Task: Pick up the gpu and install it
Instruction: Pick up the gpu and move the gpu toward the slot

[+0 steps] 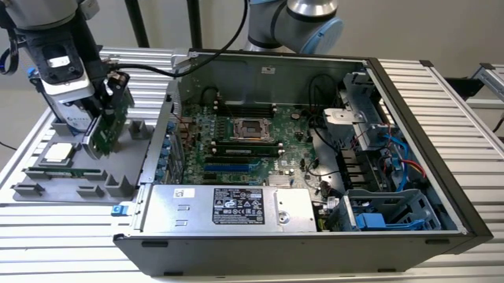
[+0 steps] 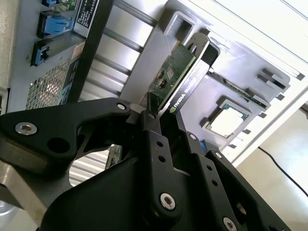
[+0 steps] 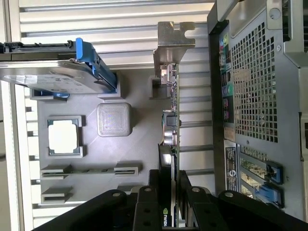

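Observation:
The gpu (image 1: 108, 121) is a thin card with a green circuit board, a black cooler and a silver end bracket (image 3: 171, 42). It hangs on edge and slightly tilted over the grey parts tray (image 1: 47, 191), at the exterior view's left of the open computer case (image 1: 409, 118). My gripper (image 1: 96, 97) is shut on the gpu near its middle. Both wrist views show the black fingers (image 2: 153, 126) clamped on either face of the gpu (image 2: 179, 79), with the card (image 3: 170, 120) seen edge-on in the first wrist view. I cannot tell whether its lower edge touches the tray.
The tray holds a square processor (image 1: 58, 153), a narrow green memory stick (image 1: 65, 173) and a silver hard drive in a blue frame (image 3: 55, 79). Inside the case lie the motherboard (image 1: 244, 141), its blue slots (image 1: 228, 168) and a silver power supply (image 1: 228, 206). The case's side wall (image 1: 162, 141) stands beside the tray.

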`<state>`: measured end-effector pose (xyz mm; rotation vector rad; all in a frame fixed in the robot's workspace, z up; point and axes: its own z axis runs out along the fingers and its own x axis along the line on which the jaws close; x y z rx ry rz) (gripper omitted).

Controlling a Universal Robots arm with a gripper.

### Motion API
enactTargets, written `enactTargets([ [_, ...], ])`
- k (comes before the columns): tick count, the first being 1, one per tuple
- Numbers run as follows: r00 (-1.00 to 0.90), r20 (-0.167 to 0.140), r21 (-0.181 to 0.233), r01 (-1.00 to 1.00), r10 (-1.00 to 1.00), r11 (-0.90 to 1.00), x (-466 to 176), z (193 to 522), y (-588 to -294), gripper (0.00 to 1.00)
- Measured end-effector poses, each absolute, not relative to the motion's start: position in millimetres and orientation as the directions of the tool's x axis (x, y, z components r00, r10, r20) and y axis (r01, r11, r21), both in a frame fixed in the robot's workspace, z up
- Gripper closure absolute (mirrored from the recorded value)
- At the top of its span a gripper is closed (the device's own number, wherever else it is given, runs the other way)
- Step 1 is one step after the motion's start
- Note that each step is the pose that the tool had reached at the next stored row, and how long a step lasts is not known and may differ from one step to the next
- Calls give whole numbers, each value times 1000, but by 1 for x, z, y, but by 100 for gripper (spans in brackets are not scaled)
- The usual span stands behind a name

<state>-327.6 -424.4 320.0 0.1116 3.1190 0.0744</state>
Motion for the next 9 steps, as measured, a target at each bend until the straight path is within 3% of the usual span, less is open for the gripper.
enactTargets([
  [9,-997,-18,48,71,72,996,-328,325,-424,100],
])
